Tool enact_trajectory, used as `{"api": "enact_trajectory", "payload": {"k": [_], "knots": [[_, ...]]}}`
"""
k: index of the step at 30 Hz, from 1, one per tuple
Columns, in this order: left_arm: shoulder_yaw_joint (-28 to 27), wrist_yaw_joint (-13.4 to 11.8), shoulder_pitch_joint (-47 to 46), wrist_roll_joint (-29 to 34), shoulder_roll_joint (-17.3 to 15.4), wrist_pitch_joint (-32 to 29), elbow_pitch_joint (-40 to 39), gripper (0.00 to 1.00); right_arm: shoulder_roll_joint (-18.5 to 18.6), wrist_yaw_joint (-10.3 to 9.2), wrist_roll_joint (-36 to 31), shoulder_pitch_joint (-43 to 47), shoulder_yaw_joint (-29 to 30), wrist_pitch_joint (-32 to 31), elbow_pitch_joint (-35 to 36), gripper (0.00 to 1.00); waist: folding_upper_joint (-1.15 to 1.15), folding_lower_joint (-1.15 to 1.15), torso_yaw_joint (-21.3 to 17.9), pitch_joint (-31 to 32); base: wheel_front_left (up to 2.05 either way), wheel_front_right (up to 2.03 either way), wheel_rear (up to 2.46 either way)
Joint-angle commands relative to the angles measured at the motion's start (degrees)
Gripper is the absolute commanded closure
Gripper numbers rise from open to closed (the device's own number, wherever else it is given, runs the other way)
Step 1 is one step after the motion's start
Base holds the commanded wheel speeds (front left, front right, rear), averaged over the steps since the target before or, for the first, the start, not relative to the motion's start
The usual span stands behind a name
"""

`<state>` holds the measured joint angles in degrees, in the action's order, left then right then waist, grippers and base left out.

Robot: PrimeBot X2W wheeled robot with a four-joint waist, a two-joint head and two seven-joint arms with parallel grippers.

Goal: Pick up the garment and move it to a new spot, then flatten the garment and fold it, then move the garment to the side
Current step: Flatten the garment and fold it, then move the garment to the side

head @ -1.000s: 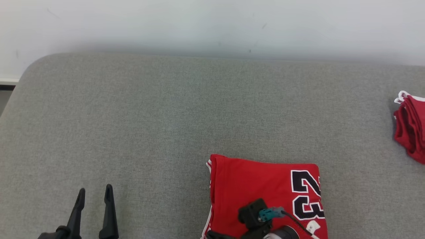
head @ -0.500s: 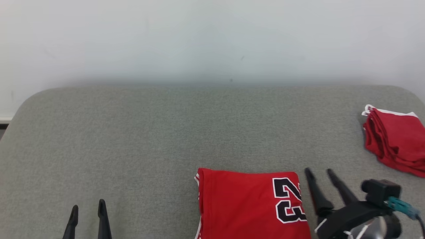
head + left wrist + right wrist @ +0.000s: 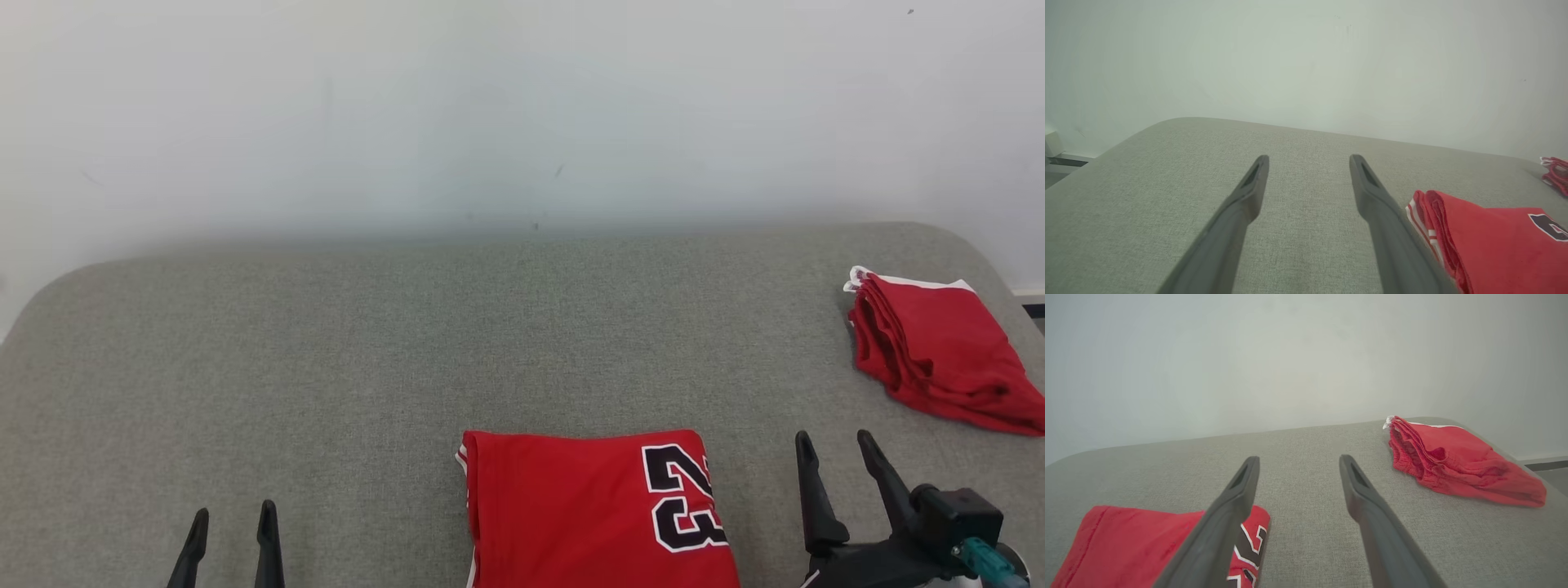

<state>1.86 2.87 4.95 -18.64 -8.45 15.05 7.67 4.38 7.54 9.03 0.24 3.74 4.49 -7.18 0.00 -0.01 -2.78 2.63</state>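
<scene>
Lying folded on the grey surface (image 3: pixel 326 367), the garment (image 3: pixel 588 514) is flanked by the left gripper (image 3: pixel 234 512) and right gripper (image 3: pixel 833 438) — fingers (image 3: pixel 810 490) spread, nothing held. If one layer alone is pinched, the fold could be undone; its near edge, cropped, perhaps overhangs.

On the padded table (image 3: pixel 245 367), the folded jersey (image 3: pixel 571 514) lies at the near edge between the left gripper (image 3: pixel 233 516) and the right gripper (image 3: pixel 834 441), with another folded garment (image 3: pixel 939 359) far right and the wall (image 3: pixel 490 106) behind.

head: high, facing wall (image 3: pixel 522 98) | wrists: low, forward | shared: garment (image 3: pixel 571 514), grey surface (image 3: pixel 326 367)
</scene>
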Motion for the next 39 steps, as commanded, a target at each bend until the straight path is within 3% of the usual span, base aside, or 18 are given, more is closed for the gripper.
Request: {"api": "enact_trajectory", "payload": {"k": [1,9,29,32,37,38,39], "knots": [[-0.4,0.2,1.0,0.5,0.0,0.2,0.1,0.00,0.3,-0.13,-0.5,0.3,0.0,0.7,-0.3,0.00,0.00,0.01,0.0,0.1,0.00,0.00,0.00],[-3.3,2.1,2.7,0.4,1.2,0.2,0.8,0.00,0.7,-0.13,-1.0,0.0,-1.1,1.7,-3.9,0.00,0.00,0.01,-0.1,0.6,0.00,0.00,0.00],[-5.1,3.6,2.5,2.3,2.9,0.2,1.6,0.00,0.3,-0.13,0.2,-0.9,-1.8,-2.1,-3.3,0.00,0.00,0.01,0.2,0.0,0.00,0.00,0.00],[-5.2,3.6,2.6,2.7,3.0,0.2,1.7,0.00,0.3,-0.13,0.1,-1.2,-2.6,-6.8,-2.3,0.00,0.00,0.01,0.5,-0.2,0.00,0.00,0.00],[-5.5,3.6,2.6,3.3,3.3,0.2,1.3,0.00,0.4,-0.14,0.1,-0.7,-2.8,-24.2,0.3,0.00,0.00,0.01,0.9,-0.8,0.00,0.00,0.00],[-5.5,3.6,2.6,3.3,3.3,0.2,1.3,0.00,0.4,-0.14,0.1,-0.7,-2.8,-24.2,0.3,0.00,0.00,0.01,0.9,-0.8,0.00,0.00,0.00],[-5.5,3.6,2.5,3.3,3.4,0.2,1.2,0.00,0.3,-0.14,-0.6,-0.6,-2.4,-28.2,1.0,0.00,0.00,0.01,1.0,-1.0,0.00,0.00,0.00]]}}
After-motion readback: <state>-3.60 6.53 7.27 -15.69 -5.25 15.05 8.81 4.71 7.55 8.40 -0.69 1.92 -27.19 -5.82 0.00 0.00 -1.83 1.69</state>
